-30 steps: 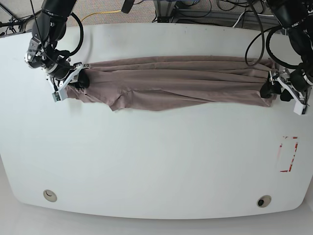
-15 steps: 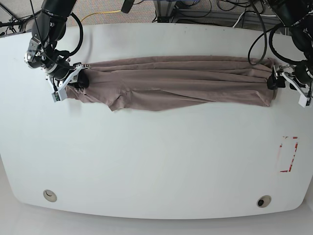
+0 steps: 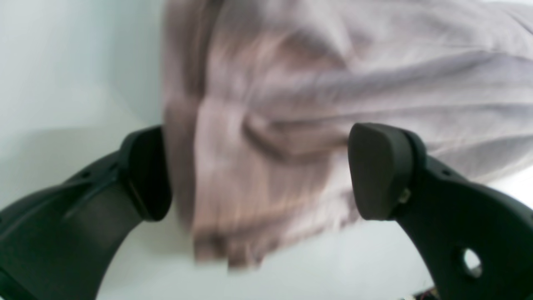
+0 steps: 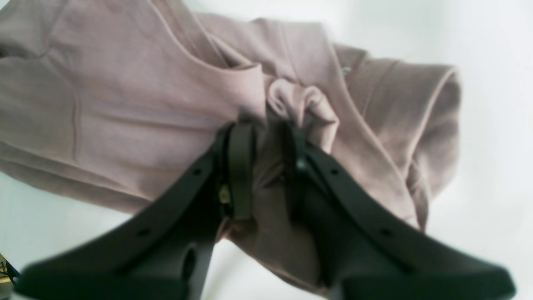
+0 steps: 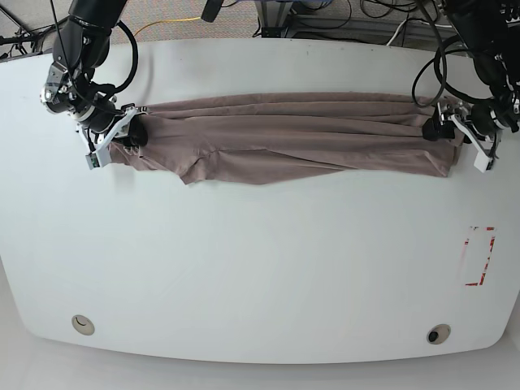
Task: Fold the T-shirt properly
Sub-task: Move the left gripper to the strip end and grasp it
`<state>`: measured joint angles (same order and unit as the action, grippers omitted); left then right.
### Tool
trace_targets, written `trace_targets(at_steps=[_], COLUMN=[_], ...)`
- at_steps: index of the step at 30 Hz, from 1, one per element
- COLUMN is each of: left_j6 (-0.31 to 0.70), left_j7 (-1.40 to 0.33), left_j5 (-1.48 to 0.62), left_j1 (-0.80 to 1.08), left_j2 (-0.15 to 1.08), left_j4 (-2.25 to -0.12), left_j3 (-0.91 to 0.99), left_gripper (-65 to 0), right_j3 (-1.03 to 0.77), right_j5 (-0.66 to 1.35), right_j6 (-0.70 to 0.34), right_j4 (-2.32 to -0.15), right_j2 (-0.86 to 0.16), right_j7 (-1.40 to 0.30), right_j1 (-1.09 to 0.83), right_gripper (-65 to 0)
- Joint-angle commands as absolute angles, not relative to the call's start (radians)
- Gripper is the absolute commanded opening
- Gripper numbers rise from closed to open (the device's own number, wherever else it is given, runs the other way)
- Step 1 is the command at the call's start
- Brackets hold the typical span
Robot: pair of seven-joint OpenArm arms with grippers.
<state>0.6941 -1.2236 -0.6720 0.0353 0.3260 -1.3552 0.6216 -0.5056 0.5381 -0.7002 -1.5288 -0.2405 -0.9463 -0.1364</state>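
1. A white table (image 5: 244,268) with rounded corners is seen.
2. The T-shirt (image 5: 284,138) is laid on it as a long, bunched band.
3. A red-marked rectangle (image 5: 479,256) is seen near one edge.

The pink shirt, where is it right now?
In the base view the T-shirt lies stretched across the far half of the white table, between the two pincers.

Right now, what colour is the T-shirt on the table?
The T-shirt is plain dusty pink-brown, no print; clearest in the base view.
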Motion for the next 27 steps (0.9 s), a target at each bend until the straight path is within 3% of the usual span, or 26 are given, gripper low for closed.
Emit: trace_targets(at_steps=[1, 4, 7, 9, 10, 15, 21, 27], left_j6=[0.698, 0.698, 0.698, 0.698, 0.698, 0.698, 0.698, 0.698], left_j7=[-1.219, -1.219, -1.219, -1.219, -1.219, -1.222, -1.233, -1.353], left_j5=[-0.677, -0.677, -0.673, -0.671, -0.673, -0.677, -0.677, -0.676], left_j1=[0.024, 0.018, -0.007, -0.010, -0.008, -0.007, 0.062, 0.067], left_j2=[0.340, 0.334, 0.315, 0.314, 0.314, 0.314, 0.282, 0.240], left_j4=[-1.323, -1.268, -1.225, -1.194, -1.191, -1.237, -1.524, -1.761], left_j3=[0.616, 0.616, 0.619, 0.619, 0.619, 0.619, 0.615, 0.556], left_gripper=[-7.5, -21.5, -39.9, -56.2, -60.1, -60.6, -60.7, -60.7], right_j3=[-0.513, -0.515, -0.515, -0.515, -0.515, -0.510, -0.513, -0.513], right_j5=[0.556, 0.575, 0.573, 0.573, 0.573, 0.573, 0.572, 0.570], right_j6=[-0.698, -0.698, -0.698, -0.698, -0.698, -0.698, -0.698, -0.698], right_j4=[-1.543, -1.541, -1.541, -1.541, -1.541, -1.541, -1.543, -1.543], right_j2=[-0.243, -0.242, -0.237, -0.234, -0.234, -0.226, -0.222, -0.222], right_j7=[-0.941, -0.941, -0.941, -0.941, -0.941, -0.941, -0.941, -0.941], right_j1=[-0.128, -0.128, -0.128, -0.130, -0.130, -0.128, -0.128, -0.128], right_gripper=[-52.6, -52.6, -52.6, -52.6, -52.6, -52.6, -52.6, -52.6])
